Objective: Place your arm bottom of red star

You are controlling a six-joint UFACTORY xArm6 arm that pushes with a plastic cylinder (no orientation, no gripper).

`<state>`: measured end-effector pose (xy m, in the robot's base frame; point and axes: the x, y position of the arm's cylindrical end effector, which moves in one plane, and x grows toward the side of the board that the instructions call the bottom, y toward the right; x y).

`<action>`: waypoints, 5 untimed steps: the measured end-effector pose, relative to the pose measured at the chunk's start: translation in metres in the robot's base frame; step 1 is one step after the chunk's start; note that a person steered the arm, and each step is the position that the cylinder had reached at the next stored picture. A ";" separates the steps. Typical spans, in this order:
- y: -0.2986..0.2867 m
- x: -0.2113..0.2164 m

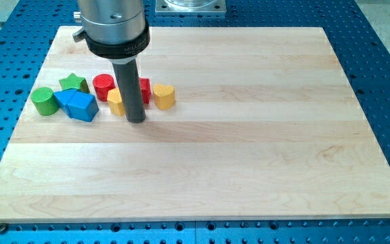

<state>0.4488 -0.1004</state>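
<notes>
My tip [135, 120] rests on the wooden board, at the lower end of a dark rod coming down from the view's top. The rod hides most of a red block [144, 89], whose shape I cannot make out; the tip sits just below it. A yellow block [116, 102] pokes out on the rod's left side, touching or nearly touching it. A yellow heart-like block [164, 96] lies just right of the red block. A red cylinder [103, 87] stands to the left of the rod.
A green star [74, 84], a green cylinder [44, 100], a blue block [64, 99] and a blue pentagon-like block [82, 106] cluster at the view's left. The wooden board [249, 135] lies on a blue perforated table.
</notes>
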 end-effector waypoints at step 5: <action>0.001 0.005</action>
<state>0.4540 -0.0994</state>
